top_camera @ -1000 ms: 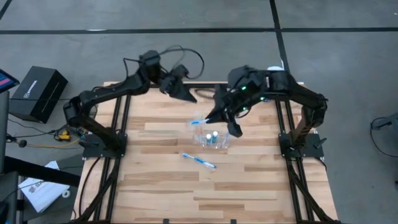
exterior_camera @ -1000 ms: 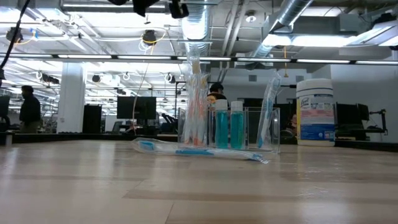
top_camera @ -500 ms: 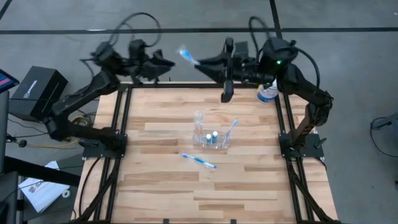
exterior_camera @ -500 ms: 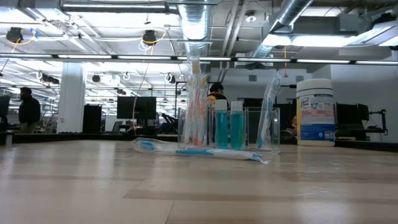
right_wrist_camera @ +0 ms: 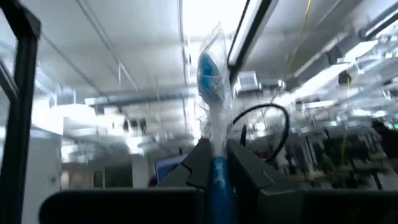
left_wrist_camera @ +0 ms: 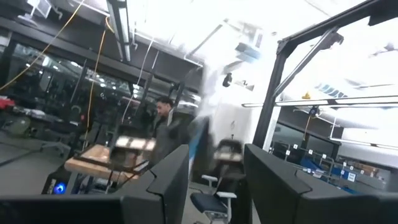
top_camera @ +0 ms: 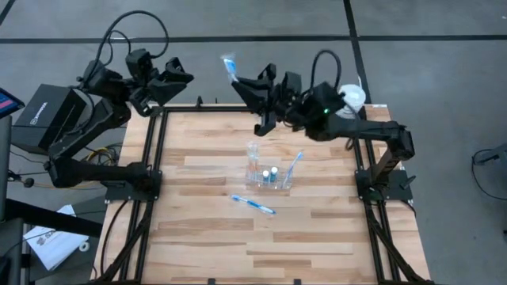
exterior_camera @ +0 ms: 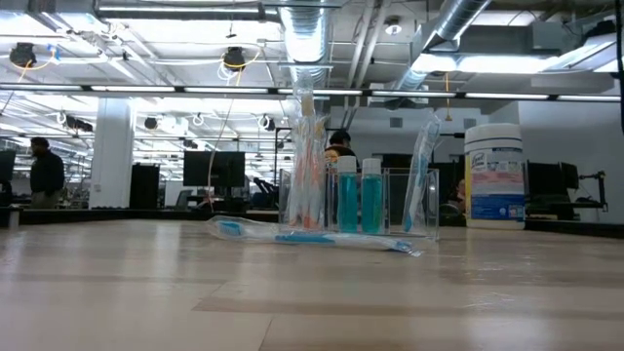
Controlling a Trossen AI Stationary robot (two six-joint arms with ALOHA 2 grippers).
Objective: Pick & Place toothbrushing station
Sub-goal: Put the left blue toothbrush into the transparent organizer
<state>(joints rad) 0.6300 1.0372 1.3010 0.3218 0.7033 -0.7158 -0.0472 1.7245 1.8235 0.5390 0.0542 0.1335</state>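
The clear toothbrushing station (top_camera: 268, 172) stands on the wooden table, mid-table; in the low view (exterior_camera: 356, 200) it holds orange toothbrushes, two teal bottles and a wrapped brush. My right gripper (top_camera: 240, 81) is raised over the table's far edge, shut on a wrapped blue toothbrush (top_camera: 230, 66). My left gripper (top_camera: 184, 77) is raised beyond the far left corner; it is open and empty in its wrist view (left_wrist_camera: 214, 183). Another wrapped toothbrush (top_camera: 253, 204) lies flat on the table, nearer than the station. My right gripper pinches the blue toothbrush's handle (right_wrist_camera: 217, 167) between its two fingers. The brush lies along the fingers, and its wrapped head (right_wrist_camera: 210, 65) sticks out past the fingertips. It is lifted clear, high above the table.
A big white blue-labelled canister (top_camera: 352, 96) stands at the far right corner and shows in the low view (exterior_camera: 494, 175). A black box (top_camera: 49, 117) sits off the table's left side. Bare wood lies near and to both sides of the station.
My right gripper has risen from just above the station and gone toward the table's far edge, then a little left, carrying the blue toothbrush. My left gripper has pulled back up and toward the far left corner. The station has stayed put.
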